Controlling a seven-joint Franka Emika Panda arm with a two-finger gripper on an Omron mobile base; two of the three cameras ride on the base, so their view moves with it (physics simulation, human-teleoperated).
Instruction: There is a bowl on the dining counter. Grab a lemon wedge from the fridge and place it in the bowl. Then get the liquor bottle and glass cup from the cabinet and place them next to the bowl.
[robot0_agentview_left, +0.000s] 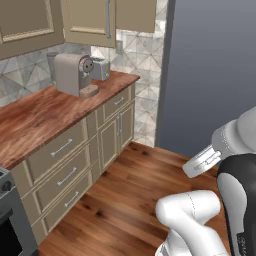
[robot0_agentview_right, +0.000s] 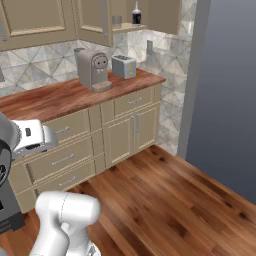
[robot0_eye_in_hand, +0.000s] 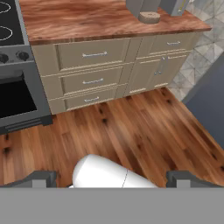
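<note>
Gripper (robot0_eye_in_hand: 111, 177) spread wide and empty above wooden floor (robot0_eye_in_hand: 131, 127), facing drawers (robot0_eye_in_hand: 83, 81), with liquor bottle (robot0_agentview_right: 136, 14) on open cabinet shelf (robot0_agentview_right: 127, 27)

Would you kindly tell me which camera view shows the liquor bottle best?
The right base view: the liquor bottle stands upright in the open upper cabinet, above the toaster. The left base view has that shelf hidden behind a cabinet door; the hand view looks down at the floor.
</note>
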